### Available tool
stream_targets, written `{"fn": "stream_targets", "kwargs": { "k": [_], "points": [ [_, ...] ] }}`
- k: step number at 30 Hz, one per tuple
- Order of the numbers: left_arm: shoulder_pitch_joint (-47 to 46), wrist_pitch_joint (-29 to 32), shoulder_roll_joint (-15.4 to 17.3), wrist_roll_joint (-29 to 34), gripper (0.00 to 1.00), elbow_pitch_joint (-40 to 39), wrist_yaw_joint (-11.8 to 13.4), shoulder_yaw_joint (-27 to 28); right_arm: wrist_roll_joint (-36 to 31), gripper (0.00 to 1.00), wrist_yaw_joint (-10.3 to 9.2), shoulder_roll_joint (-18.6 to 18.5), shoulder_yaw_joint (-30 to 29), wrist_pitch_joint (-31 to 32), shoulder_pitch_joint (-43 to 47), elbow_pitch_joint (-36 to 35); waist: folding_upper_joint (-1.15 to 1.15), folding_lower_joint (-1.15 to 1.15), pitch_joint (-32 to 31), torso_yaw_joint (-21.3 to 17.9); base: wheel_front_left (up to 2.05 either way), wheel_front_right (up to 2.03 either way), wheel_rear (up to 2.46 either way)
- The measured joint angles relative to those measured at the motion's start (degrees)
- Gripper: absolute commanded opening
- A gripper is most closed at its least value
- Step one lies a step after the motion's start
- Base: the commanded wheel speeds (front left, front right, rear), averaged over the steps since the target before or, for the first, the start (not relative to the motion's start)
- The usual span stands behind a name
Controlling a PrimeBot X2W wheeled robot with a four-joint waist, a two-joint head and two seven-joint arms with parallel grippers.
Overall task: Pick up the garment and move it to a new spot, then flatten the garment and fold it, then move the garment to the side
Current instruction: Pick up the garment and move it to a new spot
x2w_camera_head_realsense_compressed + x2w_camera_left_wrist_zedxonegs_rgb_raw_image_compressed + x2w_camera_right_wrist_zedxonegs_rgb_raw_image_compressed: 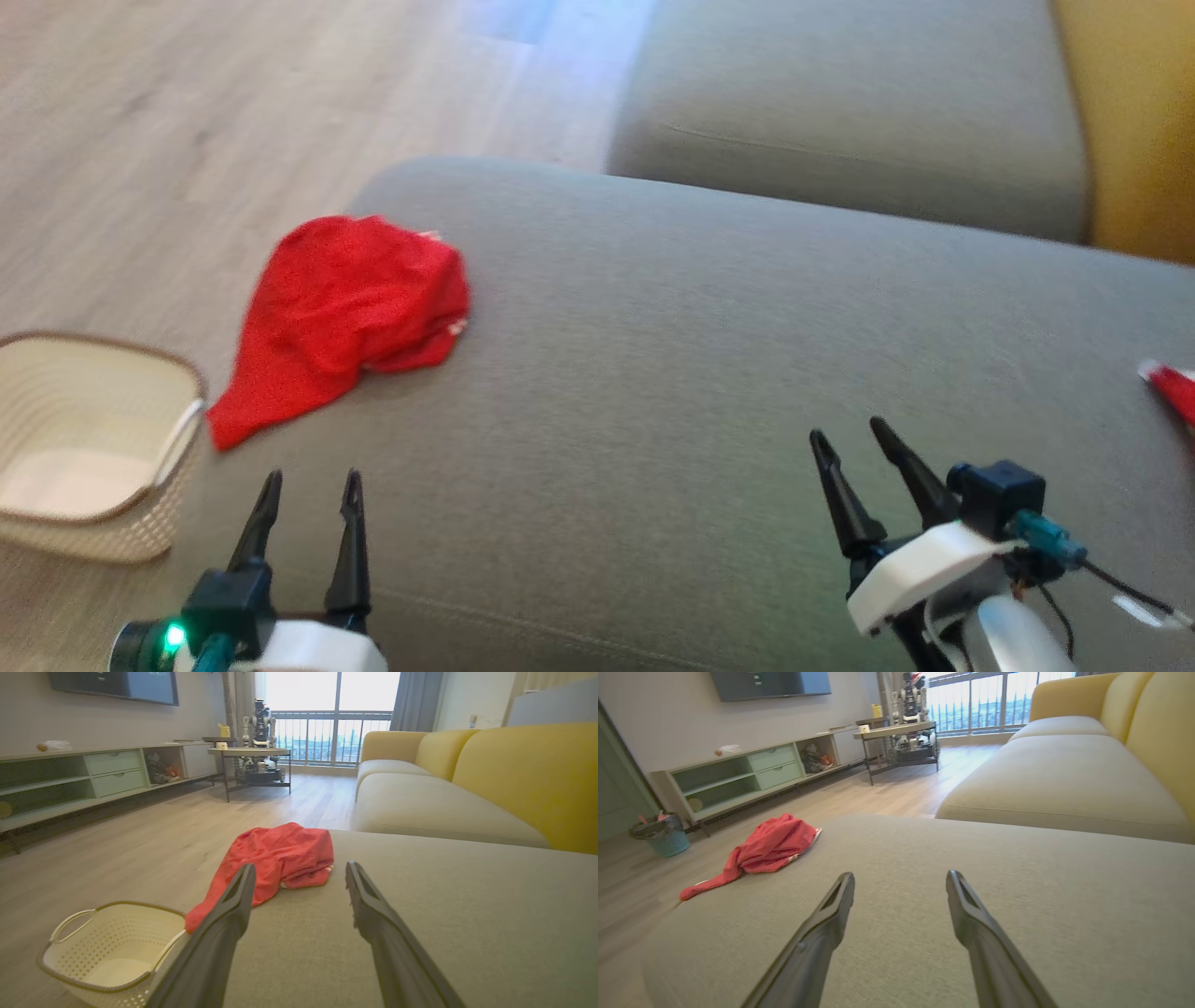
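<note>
Head view: one red garment [350,308] lies crumpled at the far left corner of the grey sofa seat [700,373]. Its narrow tail runs along the left edge toward the near side. The left jaws stand at the lower left over the seat's near edge, spread apart and holding nothing. The garment lies straight ahead of them, apart from their tips. The right jaws stand at the lower right, also spread and empty, tips leaning left. The garment is well apart from them, across the seat. One cream basket [103,546] sits on the wooden floor [187,112] just beside the seat's left edge, near the garment's tail. One small red scrap [1174,387] shows at the seat's right edge, cut off by the picture. What it is cannot be told. One more grey seat [840,103] lies beyond, with a yellow backrest [1139,121] at its right.

Left wrist view: the two dark fingers [219,933] gape wide with nothing between them. The garment sits beyond the tips, toward the left one. That finger covers part of the tail in the picture, though the two do not touch. The single basket stands low at the left, below the tail's end.

Right wrist view: two fingers again, parted and empty above bare seat fabric. The garment lies at the seat's far left corner, well left of the left fingertip, its tail drooping over the edge. One teal bin [663,835] stands on the floor beyond it.
</note>
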Motion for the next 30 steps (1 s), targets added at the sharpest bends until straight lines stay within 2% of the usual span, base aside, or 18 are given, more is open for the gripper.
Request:
{"fn": "stream_targets", "kwargs": {
  "k": [6, 11, 18, 28, 30],
  "points": [
    [2.21, 0.0, 0.6, 0.0, 1.0, -1.24, 0.07, 1.83, 1.67, 1.0, 0.0, 0.04, 3.1, 0.01, 0.8, -0.2, 0.0, 0.0, -0.58, 5.33, 0.0, 0.0, 0.0],
    [2.48, 0.0, 0.57, -0.01, 1.0, -2.71, 0.48, 3.15, 1.89, 1.0, 0.0, 0.09, 5.77, 0.01, -0.09, -0.22, 0.0, 0.0, 0.49, 7.45, 0.0, 0.0, 0.0],
    [3.06, 0.0, 0.34, -0.18, 1.0, -3.08, 0.68, 4.56, 2.3, 1.0, 0.0, 0.09, 8.36, 0.01, -1.27, 0.48, 0.0, 0.0, 1.39, 8.36, 0.0, 0.0, 0.0],
    [3.41, 0.0, 0.24, -0.13, 1.0, -3.45, 0.46, 6.3, 2.81, 1.0, 0.0, 0.09, 8.2, 0.01, -1.33, 0.76, 0.0, 0.0, 1.12, 8.07, 0.0, 0.0, 0.0],
    [3.17, 0.0, 0.78, -0.19, 1.0, -3.68, -0.98, 6.98, 3.15, 1.0, 0.0, 0.09, 7.13, 0.01, -1.16, -0.16, 0.0, 0.0, 0.93, 7.78, 0.0, 0.0, 0.0]
  ]
}}
